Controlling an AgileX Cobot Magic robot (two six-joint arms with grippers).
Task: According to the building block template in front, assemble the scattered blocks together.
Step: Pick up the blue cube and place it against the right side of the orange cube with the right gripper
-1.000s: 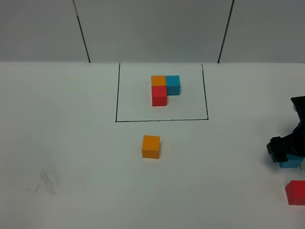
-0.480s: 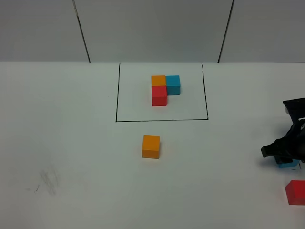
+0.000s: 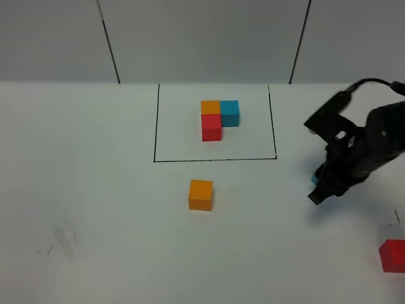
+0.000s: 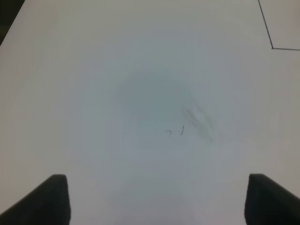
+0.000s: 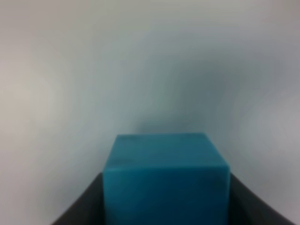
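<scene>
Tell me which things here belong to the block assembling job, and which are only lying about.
Job:
- framed block template
- loose orange cube
- blue cube, held in the right gripper
- loose red cube

Not the job:
- grey scuff marks on the white table

A robot test lab: white tabletop [image 3: 95, 190] set against plain grey wall panels [image 3: 202, 38].
</scene>
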